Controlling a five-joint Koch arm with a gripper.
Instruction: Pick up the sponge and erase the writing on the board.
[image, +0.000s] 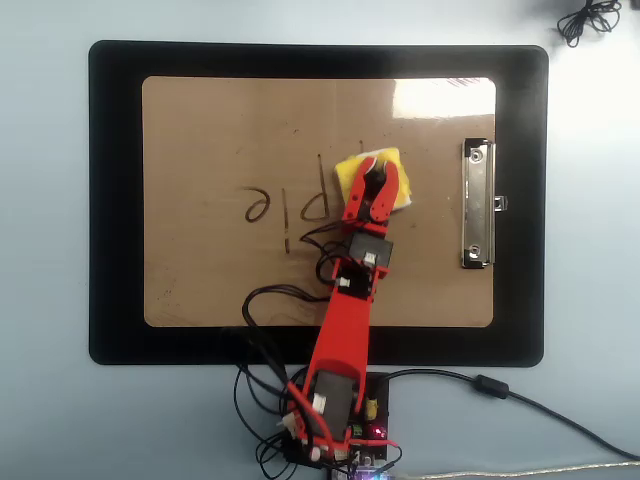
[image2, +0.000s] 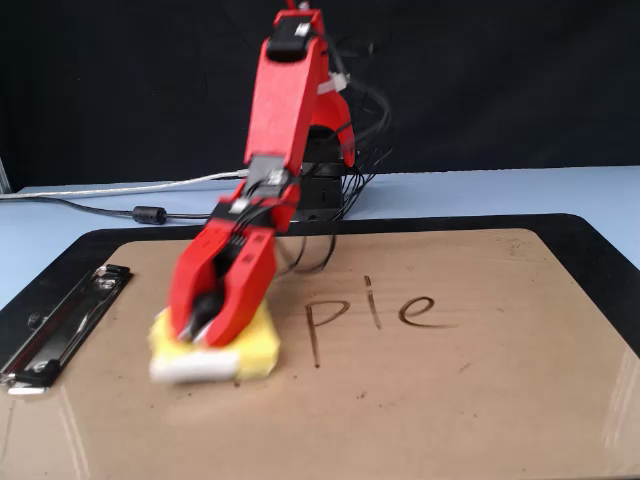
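- The table (image: 40, 200), pale blue, is carrying everything; in the overhead view the arm's base is sitting at the bottom edge with tangled black wires.
- A black mat (image: 115, 200) is lying on the table, bigger than the board on all sides.
- The board (image: 220, 130), glossy tan clipboard, is lying flat on the mat, its silver clip (image: 478, 205) at the right in the overhead view and at the left (image2: 60, 320) in the fixed view.
- The red arm (image: 340, 330) is reaching from the base over the board's near edge.
- The writing (image2: 370, 310) is showing as "pie" in dark marker on the board, just beside the sponge, on the side away from the clip.
- The pincer (image: 372, 172) is pressing down on the sponge with its jaws narrow and closed on it, red fingers (image2: 245, 290) pointing down.
- The sponge (image2: 258, 352), yellow with a whitish edge, is sitting on the board between the writing and the clip, touching the surface; its edge looks blurred in the fixed view.
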